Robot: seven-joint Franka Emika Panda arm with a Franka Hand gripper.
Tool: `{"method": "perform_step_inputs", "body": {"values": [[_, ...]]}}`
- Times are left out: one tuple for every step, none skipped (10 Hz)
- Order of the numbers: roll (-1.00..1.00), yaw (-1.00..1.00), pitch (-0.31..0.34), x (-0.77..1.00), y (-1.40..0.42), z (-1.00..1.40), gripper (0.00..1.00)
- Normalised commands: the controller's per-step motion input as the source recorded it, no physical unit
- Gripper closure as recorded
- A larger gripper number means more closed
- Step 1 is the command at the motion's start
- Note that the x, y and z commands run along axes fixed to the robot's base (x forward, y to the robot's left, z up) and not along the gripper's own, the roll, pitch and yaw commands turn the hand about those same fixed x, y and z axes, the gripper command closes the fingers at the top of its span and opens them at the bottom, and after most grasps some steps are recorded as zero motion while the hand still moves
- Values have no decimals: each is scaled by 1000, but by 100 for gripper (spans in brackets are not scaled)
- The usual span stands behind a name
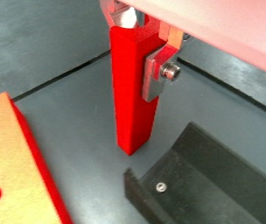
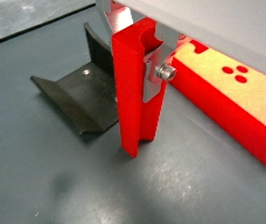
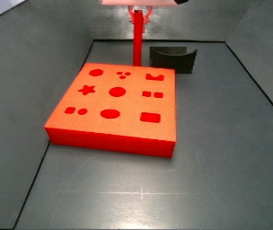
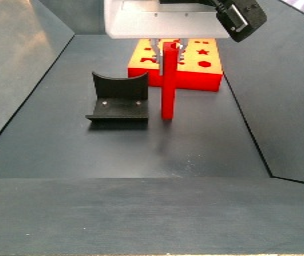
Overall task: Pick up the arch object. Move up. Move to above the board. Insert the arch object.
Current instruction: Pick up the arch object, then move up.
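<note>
The arch object [image 1: 132,105] [image 2: 133,105] is a tall bright red bar standing upright, with my gripper [image 1: 136,68] [image 2: 136,63] shut on its upper end. A silver finger [image 1: 159,74] [image 2: 160,73] presses on one side; the opposite finger is mostly hidden behind the bar. In both side views the arch object [image 3: 138,40] [image 4: 168,92] hangs from the gripper [image 3: 139,14] [image 4: 170,50], between the board [image 3: 115,106] [image 4: 203,64] and the fixture. Its lower end is at or just above the floor; I cannot tell which. The red-orange board [image 1: 18,166] [image 2: 234,96] has darker shaped cutouts.
The dark fixture [image 1: 206,179] [image 2: 83,92] [image 3: 172,57] [image 4: 117,97] stands on the floor close beside the bar, opposite the board. Grey walls enclose the dark floor [image 3: 223,135].
</note>
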Motion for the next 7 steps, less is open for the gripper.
{"method": "perform_step_inputs", "body": {"values": [[0, 0, 0, 0, 0, 0, 100], [0, 0, 0, 0, 0, 0, 100], [0, 0, 0, 0, 0, 0, 100], [0, 0, 0, 0, 0, 0, 100], [0, 0, 0, 0, 0, 0, 100], [0, 0, 0, 0, 0, 833, 100], [-9, 33, 33, -34, 14, 814, 100]]}}
